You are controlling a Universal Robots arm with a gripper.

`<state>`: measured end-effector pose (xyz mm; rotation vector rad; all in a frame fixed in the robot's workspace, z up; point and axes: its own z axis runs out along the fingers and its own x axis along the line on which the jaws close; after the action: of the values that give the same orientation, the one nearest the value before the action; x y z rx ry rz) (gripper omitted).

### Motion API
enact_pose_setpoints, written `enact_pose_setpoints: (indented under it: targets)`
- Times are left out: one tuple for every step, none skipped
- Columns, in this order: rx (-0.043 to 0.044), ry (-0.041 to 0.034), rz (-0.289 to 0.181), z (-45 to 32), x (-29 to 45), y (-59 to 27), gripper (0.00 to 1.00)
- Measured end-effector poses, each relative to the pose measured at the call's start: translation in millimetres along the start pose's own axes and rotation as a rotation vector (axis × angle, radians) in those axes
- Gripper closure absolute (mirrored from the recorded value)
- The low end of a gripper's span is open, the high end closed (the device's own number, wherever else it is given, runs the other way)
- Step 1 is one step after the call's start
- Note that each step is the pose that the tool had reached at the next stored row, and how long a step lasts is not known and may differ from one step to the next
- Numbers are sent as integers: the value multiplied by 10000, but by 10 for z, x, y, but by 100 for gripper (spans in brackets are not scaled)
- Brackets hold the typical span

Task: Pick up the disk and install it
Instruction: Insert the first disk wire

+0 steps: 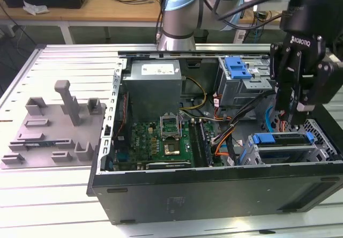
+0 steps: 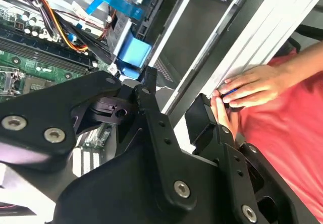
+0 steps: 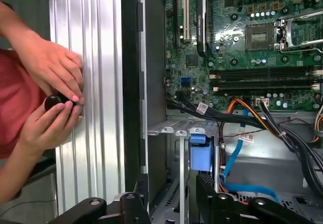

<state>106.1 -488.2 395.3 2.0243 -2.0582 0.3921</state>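
Note:
The disk (image 1: 284, 151) sits in the drive bay at the near corner of the open computer case (image 1: 214, 187), on the exterior view's right. Its blue bracket (image 1: 281, 139) runs along its top edge. My gripper (image 1: 290, 119) hangs just above that bay, open with nothing between its fingers. In the first wrist view the gripper (image 3: 169, 193) straddles the bay's metal rail, and the blue bracket end (image 3: 201, 152) lies just beyond one finger (image 3: 204, 186). In the second wrist view the gripper (image 2: 174, 97) is spread, with the blue bracket (image 2: 133, 52) just beyond it.
A person's hands (image 3: 50, 82) hold a small black object on the slatted table (image 3: 96, 57) beside the case. The case holds a motherboard (image 1: 161, 141), a grey power supply (image 1: 153, 82), a cage with a blue latch (image 1: 238, 67) and loose cables (image 1: 225, 125). A grey fixture plate (image 1: 53, 125) lies on the exterior view's left.

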Motion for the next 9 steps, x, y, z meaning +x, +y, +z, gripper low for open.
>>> enact_pose_setpoints:
  targets:
    - [-4, 79, -4, -14, -39, -6, 49]
    - [-12, 144, -8, -25, -72, -15, 49]
    - [-33, 199, -15, -35, -98, -38, 49]
    - [-59, 222, -14, -37, -109, -64, 49]
    - [-84, 242, -1, -39, -116, -89, 49]
    - [-103, 254, 18, -41, -120, -107, 49]
    - [-125, 264, 38, -43, -126, -125, 49]
    - [-149, 275, 61, -45, -132, -147, 49]
    - [-173, 282, 77, -47, -141, -177, 49]
